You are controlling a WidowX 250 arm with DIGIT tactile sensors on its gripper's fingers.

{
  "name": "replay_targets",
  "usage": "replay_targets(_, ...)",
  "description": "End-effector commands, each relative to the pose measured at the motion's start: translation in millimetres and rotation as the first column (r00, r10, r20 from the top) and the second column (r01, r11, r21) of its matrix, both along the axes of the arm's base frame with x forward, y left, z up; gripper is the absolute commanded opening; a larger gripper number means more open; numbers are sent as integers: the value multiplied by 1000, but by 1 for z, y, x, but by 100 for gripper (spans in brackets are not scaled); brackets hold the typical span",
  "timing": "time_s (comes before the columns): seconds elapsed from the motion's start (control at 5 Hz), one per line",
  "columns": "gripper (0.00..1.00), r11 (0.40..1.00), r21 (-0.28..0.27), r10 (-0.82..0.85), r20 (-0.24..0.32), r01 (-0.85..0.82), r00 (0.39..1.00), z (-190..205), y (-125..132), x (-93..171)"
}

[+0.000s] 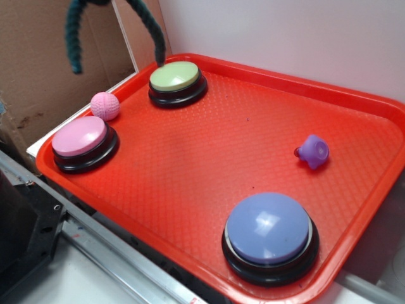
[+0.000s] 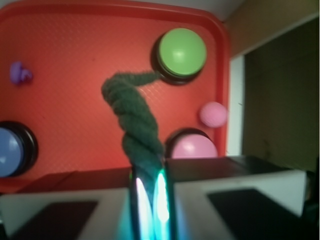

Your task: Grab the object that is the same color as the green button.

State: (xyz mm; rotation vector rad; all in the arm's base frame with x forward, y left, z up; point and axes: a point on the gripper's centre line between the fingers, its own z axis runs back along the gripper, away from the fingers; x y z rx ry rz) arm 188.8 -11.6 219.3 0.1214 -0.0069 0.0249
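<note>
The dark green twisted rope (image 1: 150, 28) hangs from the top edge of the exterior view, both ends dangling in the air above the tray's far left corner. In the wrist view my gripper (image 2: 148, 172) is shut on the rope (image 2: 134, 120), which sticks out from between the jaws over the tray. The pale green button (image 1: 176, 78) sits on its black base at the tray's far left; it also shows in the wrist view (image 2: 182, 51). The gripper itself is out of frame in the exterior view.
A red tray (image 1: 253, 126) holds a pink button (image 1: 81, 138), a large blue-purple button (image 1: 269, 229) and a small purple toy (image 1: 312, 151). A small pink ball (image 1: 105, 106) rests at the tray's left rim. Cardboard (image 1: 38, 57) stands at the left; a white wall is behind.
</note>
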Motion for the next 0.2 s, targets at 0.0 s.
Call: replay_targets(0.0,0,999,3,36,34,-36,999,24,14,-21)
